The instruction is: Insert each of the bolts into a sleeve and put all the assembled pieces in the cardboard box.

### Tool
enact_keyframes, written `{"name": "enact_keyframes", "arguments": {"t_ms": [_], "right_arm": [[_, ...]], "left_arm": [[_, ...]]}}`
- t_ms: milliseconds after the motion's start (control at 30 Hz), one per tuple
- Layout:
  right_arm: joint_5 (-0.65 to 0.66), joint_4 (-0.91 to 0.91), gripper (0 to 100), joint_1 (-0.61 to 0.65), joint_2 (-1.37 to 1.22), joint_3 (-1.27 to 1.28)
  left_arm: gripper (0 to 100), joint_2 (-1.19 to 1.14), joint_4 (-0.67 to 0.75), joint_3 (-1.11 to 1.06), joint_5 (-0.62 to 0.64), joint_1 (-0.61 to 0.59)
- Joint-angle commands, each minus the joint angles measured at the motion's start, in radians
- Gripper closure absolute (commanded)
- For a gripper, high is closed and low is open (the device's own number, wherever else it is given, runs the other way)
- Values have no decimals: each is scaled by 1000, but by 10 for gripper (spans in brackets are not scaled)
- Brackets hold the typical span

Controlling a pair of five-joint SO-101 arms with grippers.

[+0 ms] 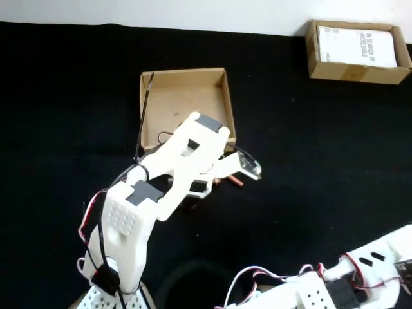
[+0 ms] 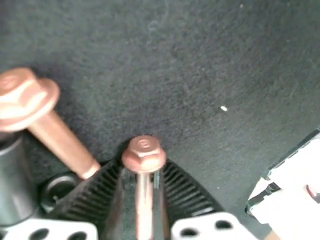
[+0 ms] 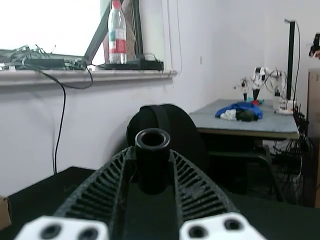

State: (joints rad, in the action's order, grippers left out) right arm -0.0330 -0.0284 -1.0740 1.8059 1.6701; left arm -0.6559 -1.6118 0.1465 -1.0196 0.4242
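Black cloth-covered table [image 1: 322, 161], dull and slightly fuzzy; small parts should sit on it without rolling far.

Left gripper [image 2: 143, 172]: ribbed jaws closed on the shank of a copper-coloured hex flange bolt [image 2: 143, 154], head poking out past the tips, low over the cloth. In the high view it sits just off the near right corner of the open brown cardboard box [image 1: 183, 77].

Right gripper [image 3: 151, 152]: jaws pinched on a short black cylindrical sleeve [image 3: 152, 175], lifted off the table, open bore facing up and back toward the wrist camera.

Handling, by judgement: bolt is rigid metal, small, fairly dense and smooth. Grip on the shank looks sound, but enough bare shank must clear the jaws to enter the bore. Sleeve looks stiff and light; a side grip keeps the bore free.

Nearby: second copper-coloured flange bolt [image 2: 35, 107] lies slanted beside the left gripper, its tip at a black ring-shaped opening [image 2: 59, 189], with a dark cylinder [image 2: 10, 175] alongside; cannot tell whether it is seated. These crowd the left jaw. Second cardboard box with a white sheet [image 1: 351, 71] stands well apart in the far corner.
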Motion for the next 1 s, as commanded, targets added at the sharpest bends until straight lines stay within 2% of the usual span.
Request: {"name": "enact_keyframes", "arguments": {"t_ms": [0,100,267,367,567,733,800,967], "right_arm": [[8,-59,992,13,10,130],[8,-64,992,13,10,128],[8,-64,992,13,10,127],[0,-61,992,13,10,119],[-2,-58,992,47,10,81],[-3,-30,992,113,10,45],[-8,56,992,160,10,8],[-114,344,992,306,10,-157]], "left_arm": [[992,-1,28,2,-6,-10],[992,2,21,8,-5,-5],[992,65,-129,82,-5,31],[992,153,-150,111,26,65],[992,469,-147,119,502,153],[992,685,-25,108,681,176],[992,743,3,108,758,174],[992,877,6,108,941,165]]}}
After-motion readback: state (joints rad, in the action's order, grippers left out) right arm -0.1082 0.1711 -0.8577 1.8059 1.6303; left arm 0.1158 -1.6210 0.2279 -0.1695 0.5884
